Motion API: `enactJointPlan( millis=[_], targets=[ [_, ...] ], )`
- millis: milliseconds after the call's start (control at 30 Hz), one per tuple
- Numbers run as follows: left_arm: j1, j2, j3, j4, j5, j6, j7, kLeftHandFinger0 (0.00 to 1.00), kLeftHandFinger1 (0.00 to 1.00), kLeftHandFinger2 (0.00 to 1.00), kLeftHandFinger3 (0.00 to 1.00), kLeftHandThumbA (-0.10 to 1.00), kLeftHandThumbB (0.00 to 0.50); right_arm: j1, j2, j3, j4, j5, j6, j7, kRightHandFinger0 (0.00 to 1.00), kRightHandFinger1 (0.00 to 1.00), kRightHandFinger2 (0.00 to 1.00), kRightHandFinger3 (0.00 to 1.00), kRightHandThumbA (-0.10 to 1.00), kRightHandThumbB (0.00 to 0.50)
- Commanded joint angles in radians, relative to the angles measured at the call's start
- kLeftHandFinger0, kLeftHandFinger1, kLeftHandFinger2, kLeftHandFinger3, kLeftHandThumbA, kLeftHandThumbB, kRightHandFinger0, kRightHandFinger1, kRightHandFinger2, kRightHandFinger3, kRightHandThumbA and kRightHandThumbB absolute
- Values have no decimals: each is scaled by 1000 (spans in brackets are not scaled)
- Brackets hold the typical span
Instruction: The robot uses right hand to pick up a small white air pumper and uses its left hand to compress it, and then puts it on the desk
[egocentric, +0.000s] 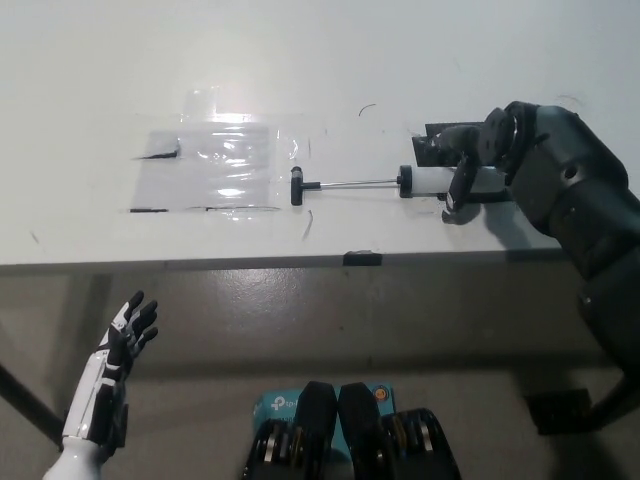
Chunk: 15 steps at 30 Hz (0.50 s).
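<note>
The small white air pump (428, 181) lies on the white desk (100, 80), its thin rod pulled out to the left and ending in a black T-handle (297, 186). My black right hand (462, 165) comes in from the right and lies over the pump's white barrel, fingers still open on either side of it. The right part of the barrel is hidden under the hand. The pump still rests on the desk. My white left hand (118, 350) hangs at the lower left, below the desk's front edge, open and holding nothing.
A clear plastic sheet (215, 168) is taped flat to the desk left of the T-handle. A small black piece (362, 258) sits on the desk's front edge. A blue box (280, 405) lies on the floor below.
</note>
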Motion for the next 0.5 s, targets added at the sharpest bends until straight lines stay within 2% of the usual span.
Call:
enactJointPlan(
  millis=[0, 33, 67, 100, 133, 167, 233, 267, 300, 333, 400, 467],
  targets=[
    [-19, 20, 9, -22, -18, -25, -20, 1000, 1000, 1000, 1000, 1000, 92, -5, 11, 110, -6, -144, 28, -220, 842, 911, 960, 987, 279, 141],
    [-23, 27, 12, -23, -23, -21, -24, 1000, 1000, 1000, 1000, 1000, 98, 0, 13, 128, -6, -155, 31, -258, 666, 704, 771, 936, 158, 171],
    [-23, 26, 13, -23, -28, -17, -25, 1000, 1000, 1000, 1000, 1000, 108, 9, 13, 139, -7, -156, 33, -297, 340, 410, 535, 918, -62, 196],
    [-24, 26, 15, -21, -33, -12, -26, 1000, 1000, 1000, 1000, 1000, 117, 20, 11, 142, -9, -156, 34, -339, 250, 368, 525, 924, -98, 204],
    [-25, 26, 15, -19, -37, -15, -27, 1000, 1000, 1000, 1000, 1000, 110, 34, 5, 143, -12, -155, 23, -382, 326, 471, 623, 914, -100, 207],
    [-25, 26, 16, -19, -37, -18, -27, 1000, 1000, 1000, 1000, 1000, 111, 39, 1, 143, -13, -153, 14, -405, 460, 570, 691, 880, -100, 207],
    [-25, 26, 17, -21, -39, -25, -27, 1000, 1000, 1000, 1000, 1000, 100, 46, -11, 143, -15, -151, -6, -441, 565, 686, 823, 828, -75, 218],
    [-25, 26, 17, -21, -41, -24, -28, 1000, 1000, 1000, 1000, 1000, 100, 46, -12, 143, -15, -150, -9, -445, 594, 710, 864, 815, -57, 214],
    [-24, 26, 18, -28, -43, -10, -28, 1000, 1000, 1000, 1000, 1000, 107, 49, -18, 136, -16, -142, -23, -457, 657, 765, 922, 759, -60, 221],
    [-36, 30, 22, -28, -50, -3, -29, 1000, 1000, 1000, 1000, 1000, 111, 43, -23, 126, -15, -132, -42, -473, 665, 771, 917, 707, -100, 232],
    [-37, 27, 24, -31, -51, 0, -26, 1000, 1000, 1000, 1000, 1000, 112, 47, -30, 115, -16, -122, -60, -488, 592, 686, 833, 648, -100, 231],
    [-46, 29, 26, -27, -46, 4, -23, 1000, 1000, 1000, 1000, 1000, 125, 48, -38, 97, -18, -106, -80, -497, 423, 564, 724, 605, -100, 239]
  ],
)
